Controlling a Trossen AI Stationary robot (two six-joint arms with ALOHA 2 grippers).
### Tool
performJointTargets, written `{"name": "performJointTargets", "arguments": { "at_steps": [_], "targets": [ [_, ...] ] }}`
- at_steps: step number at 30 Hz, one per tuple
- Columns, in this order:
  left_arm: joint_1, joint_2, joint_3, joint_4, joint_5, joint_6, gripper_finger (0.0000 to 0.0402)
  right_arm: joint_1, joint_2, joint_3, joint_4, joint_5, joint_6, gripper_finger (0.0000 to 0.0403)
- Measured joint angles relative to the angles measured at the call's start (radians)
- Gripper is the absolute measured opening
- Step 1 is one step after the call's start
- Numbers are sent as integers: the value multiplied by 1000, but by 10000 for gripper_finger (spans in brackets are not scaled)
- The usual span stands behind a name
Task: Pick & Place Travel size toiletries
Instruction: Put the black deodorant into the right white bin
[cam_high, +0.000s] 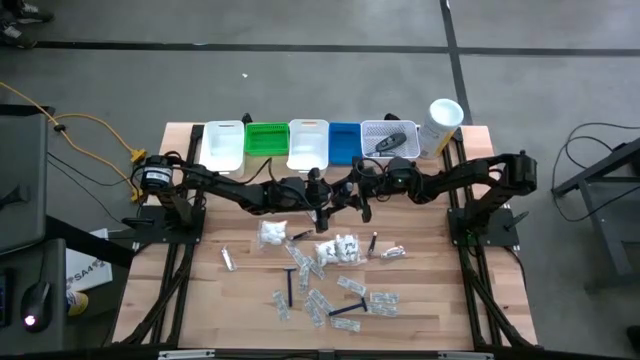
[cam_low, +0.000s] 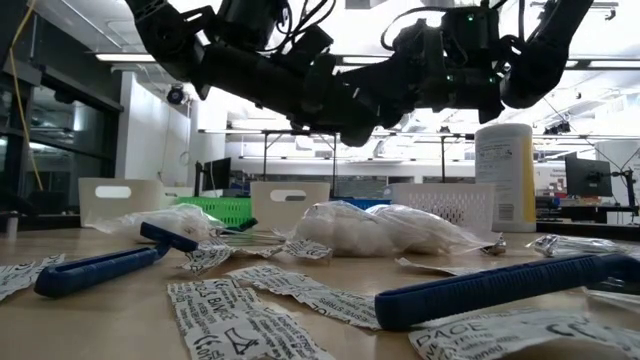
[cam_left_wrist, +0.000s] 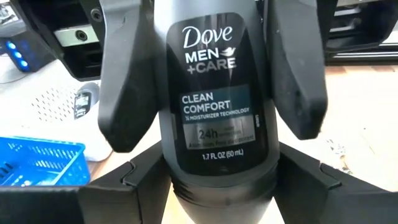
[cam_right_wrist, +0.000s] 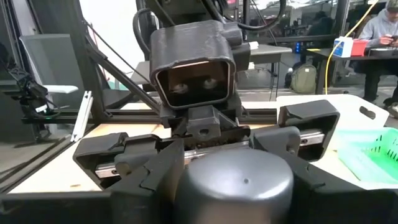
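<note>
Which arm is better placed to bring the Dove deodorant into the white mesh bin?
Probably the right: the mesh bin sits at its end of the row. The left gripper grips the deodorant facing the right gripper, so handover first.

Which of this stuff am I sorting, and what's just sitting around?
Job: Dove deodorant held by left gripper and right gripper, blue razors, printed sachets, white pouches.
Lying about: white canister, bins, yellow cable.
</note>
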Motion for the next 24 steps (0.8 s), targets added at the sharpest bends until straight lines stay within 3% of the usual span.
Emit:
{"name": "performJointTargets", "arguments": {
  "at_steps": [5,14,18,24],
  "targets": [
    [1,0,0,-7,-7,10,243,-17,0,-1,-11,-2,11,174],
    [26,-3,0,-32,-22,-9,346,-22,1,-3,-48,58,-3,174],
    [24,-44,0,-151,-123,-9,363,-48,-24,-3,-100,114,-4,174],
    [25,-134,0,-355,-302,-57,354,-110,-118,-2,-234,240,-17,174]
  ]
}}
